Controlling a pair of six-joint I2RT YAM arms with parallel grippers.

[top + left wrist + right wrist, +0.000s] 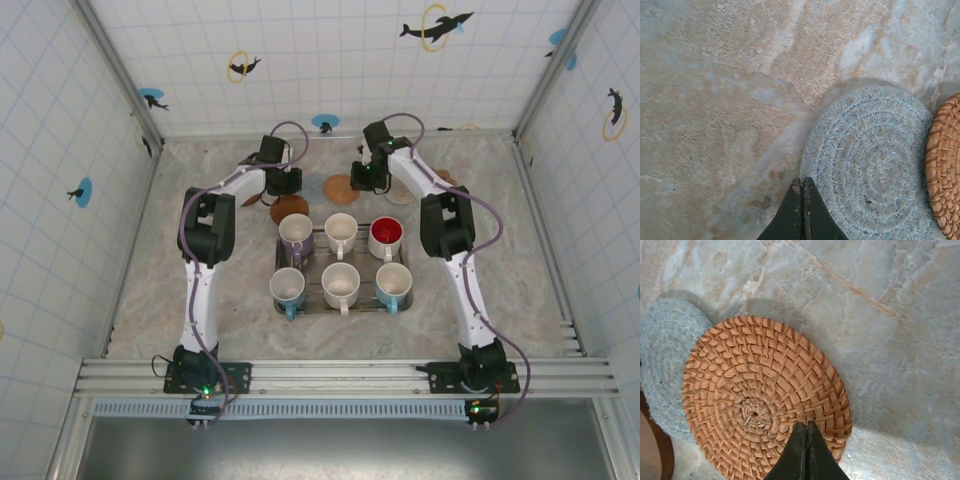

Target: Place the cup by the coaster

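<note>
Several cups stand in a metal tray (332, 311) at mid-table, among them a red-lined cup (386, 236), a purple cup (296, 236) and a white cup (341, 282). Behind the tray lie coasters: a woven wicker coaster (340, 187) (760, 395) (945, 165) and a blue-grey braided coaster (870, 160) (665, 355). My left gripper (283, 181) (803, 180) is shut and empty, its tips at the braided coaster's left edge. My right gripper (365, 178) (805, 424) is shut and empty over the wicker coaster, just right of its centre.
A dark brown round coaster (292, 208) lies behind the tray's left corner, and a pale coaster (402, 196) lies to the right of the wicker one. Tiled walls close the table on three sides. Bare marbled tabletop lies left and right of the tray.
</note>
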